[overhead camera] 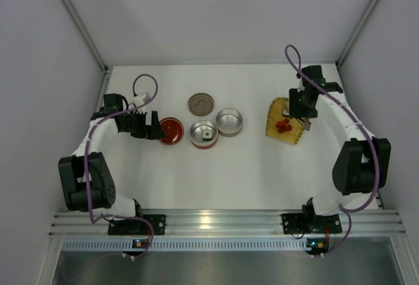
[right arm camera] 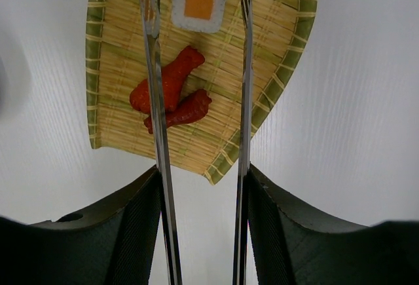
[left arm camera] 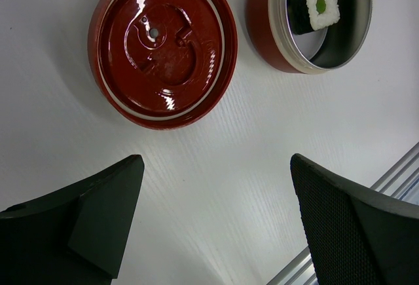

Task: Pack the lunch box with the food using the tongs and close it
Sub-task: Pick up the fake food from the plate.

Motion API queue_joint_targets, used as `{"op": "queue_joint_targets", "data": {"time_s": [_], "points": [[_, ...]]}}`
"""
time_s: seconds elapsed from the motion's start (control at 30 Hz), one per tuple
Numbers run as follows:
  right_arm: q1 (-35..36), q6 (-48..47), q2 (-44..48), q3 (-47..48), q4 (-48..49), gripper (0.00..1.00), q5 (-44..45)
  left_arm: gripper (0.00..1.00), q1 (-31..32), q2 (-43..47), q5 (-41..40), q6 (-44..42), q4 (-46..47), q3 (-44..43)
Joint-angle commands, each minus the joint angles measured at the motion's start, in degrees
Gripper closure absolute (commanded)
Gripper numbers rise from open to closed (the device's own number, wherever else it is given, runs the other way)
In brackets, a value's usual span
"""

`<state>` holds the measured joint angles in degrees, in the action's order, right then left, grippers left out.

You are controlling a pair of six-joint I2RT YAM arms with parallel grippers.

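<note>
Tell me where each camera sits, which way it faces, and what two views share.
Top external: above and behind the bases, looking down on the table; both arms, left gripper and right gripper show.
Left wrist: on the left arm, facing down past its open fingers at the red lid and the green-centred roll.
Right wrist: on the right arm, facing down along the held tongs at the bamboo mat, orange-centred roll and red pieces.
Shared: top and left wrist both show the red lid.
</note>
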<state>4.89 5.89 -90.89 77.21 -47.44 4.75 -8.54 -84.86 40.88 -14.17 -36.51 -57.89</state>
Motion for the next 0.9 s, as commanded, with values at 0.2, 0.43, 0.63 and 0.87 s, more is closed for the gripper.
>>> {"op": "queue_joint_targets", "data": {"time_s": [0.2,0.43,0.63,0.87], "points": [[-1.5,1.0,-1.1,-1.6,3.7,0.50,-1.8,0.02,-0.2,1.1,0.5,-1.3,1.4,0.3],[-1.5,1.0,0.3,-3.6,3.9,0.51,-2.7,0.02,-0.2,1.2,0.7,-1.2,1.4,0.3],[-1.6,1.0,1.4,-5.3,4.1,0.51,-3.3,0.02,-0.2,1.1,0.8,-1.0,1.4,0.1],[-1.8,1.0,1.7,-5.2,4.1,0.52,-3.7,0.02,-0.2,1.4,0.7,-1.0,1.3,0.1]]}}
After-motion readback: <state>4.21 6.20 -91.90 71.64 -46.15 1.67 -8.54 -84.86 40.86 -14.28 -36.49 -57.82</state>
